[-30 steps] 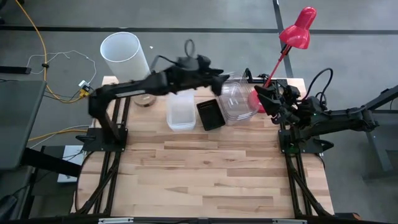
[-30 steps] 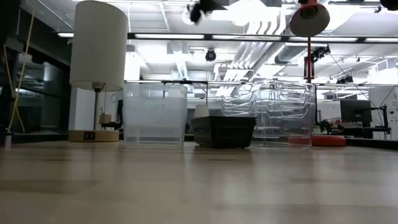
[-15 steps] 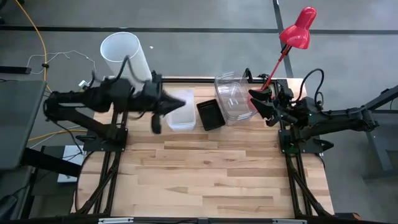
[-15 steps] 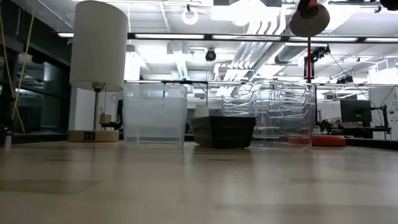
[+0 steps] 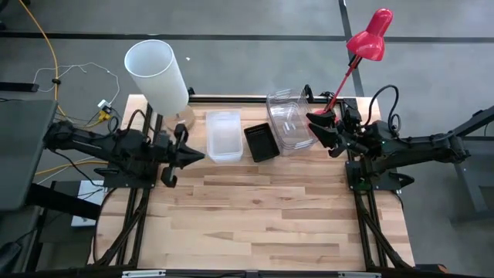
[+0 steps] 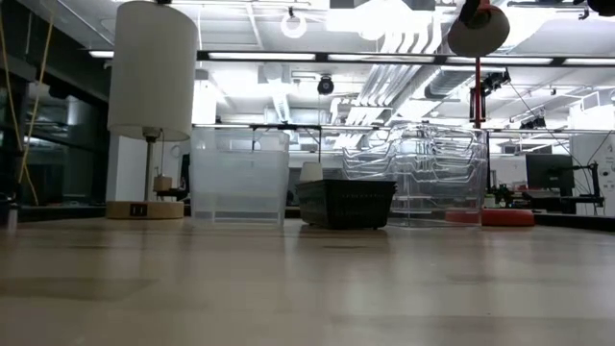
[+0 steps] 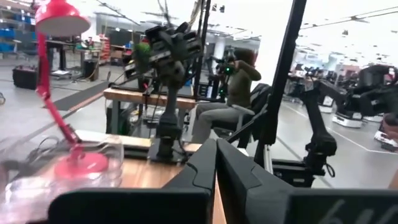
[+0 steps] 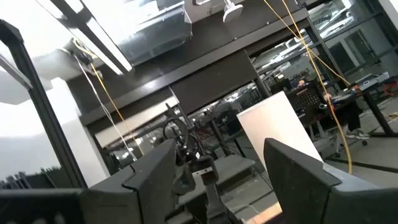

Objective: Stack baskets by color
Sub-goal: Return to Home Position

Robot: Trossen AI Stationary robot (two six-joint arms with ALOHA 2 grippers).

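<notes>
Two stacks, white baskets (image 5: 224, 137) and clear tubs (image 5: 289, 122), flank the black basket (image 5: 261, 142). Left gripper (image 5: 197, 154), pinched empty, and right gripper (image 5: 315, 124), spread, wait beyond; a stray right swing could topple the tubs.

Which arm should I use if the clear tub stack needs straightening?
Right. Its tool sits beside the clear tub stack; the left tool is across the table, with the white bins and black bin between.
</notes>
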